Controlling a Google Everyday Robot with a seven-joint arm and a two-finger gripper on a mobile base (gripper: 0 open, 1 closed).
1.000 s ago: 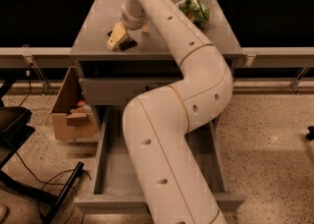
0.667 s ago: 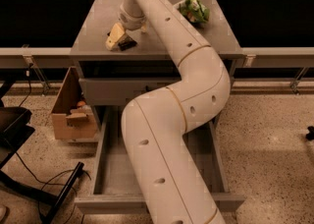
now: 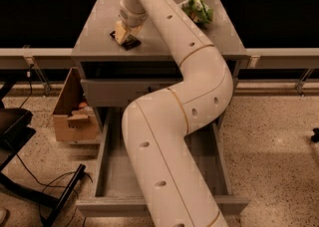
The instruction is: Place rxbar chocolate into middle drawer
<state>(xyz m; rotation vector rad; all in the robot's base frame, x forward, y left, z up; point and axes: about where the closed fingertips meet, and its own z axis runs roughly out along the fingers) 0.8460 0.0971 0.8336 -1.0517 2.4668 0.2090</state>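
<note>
The rxbar chocolate (image 3: 131, 44), a small dark bar, lies on the grey cabinet top (image 3: 99, 37) near its left front. My gripper (image 3: 124, 34) is down on it, at its middle, at the end of the white arm (image 3: 199, 71) that reaches over the cabinet. The middle drawer (image 3: 115, 171) is pulled out wide below, its grey floor showing to the left of the arm; the arm hides much of it.
A green-and-white snack bag (image 3: 198, 10) lies at the back right of the cabinet top. A closed grey drawer face (image 3: 124, 93) sits above the open drawer. An open cardboard box (image 3: 75, 116) stands on the floor to the left, with a black chair base (image 3: 30, 191) in front of it.
The gripper has shifted very slightly right over the bar. The bar and the drawer have not moved.
</note>
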